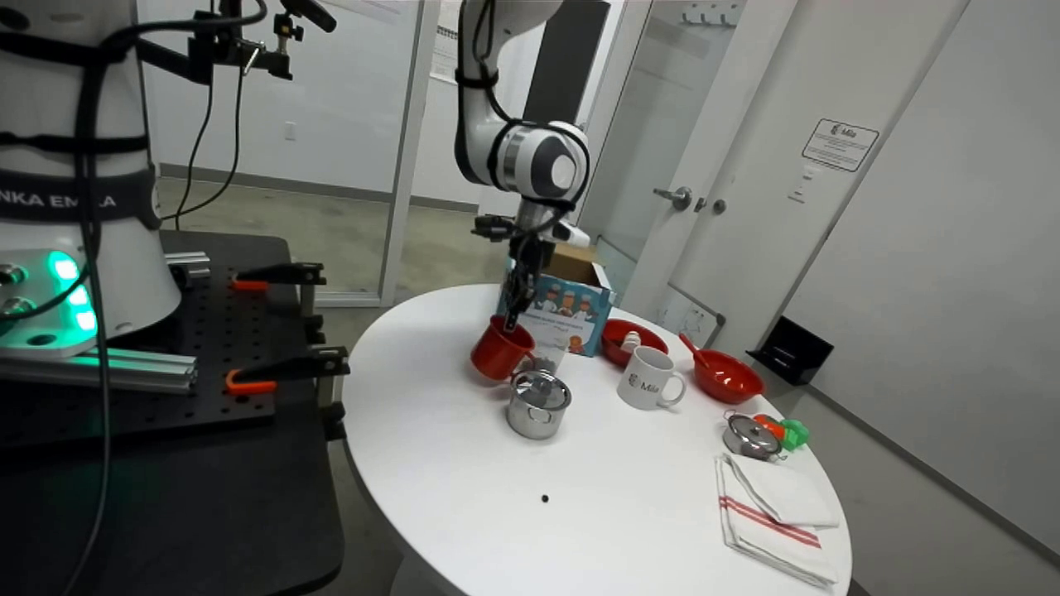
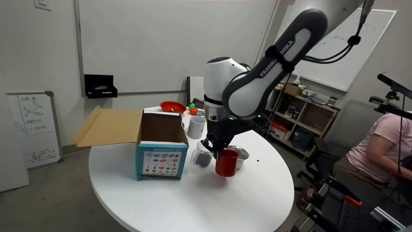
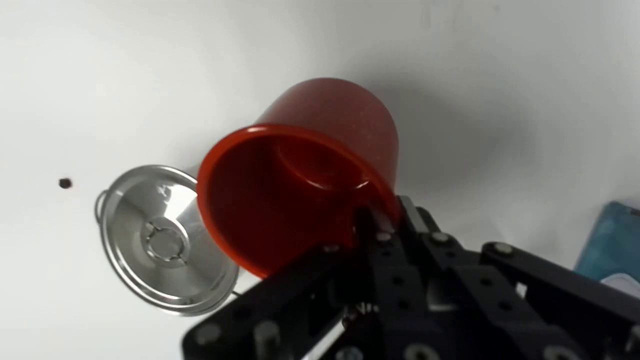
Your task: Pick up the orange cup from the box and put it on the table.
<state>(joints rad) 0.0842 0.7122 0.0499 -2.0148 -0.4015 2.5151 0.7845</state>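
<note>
Gripper [image 3: 391,216] pinches the cup [image 3: 300,175] by its rim, tilted over the table [image 2: 193,206], outside the box [image 2: 162,161]; only the wrist view shows the cup's floor, only an exterior view a towel [image 1: 774,515].

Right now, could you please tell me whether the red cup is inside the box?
No, in an exterior view the red cup is held by the gripper over the table, outside the open box.
</note>
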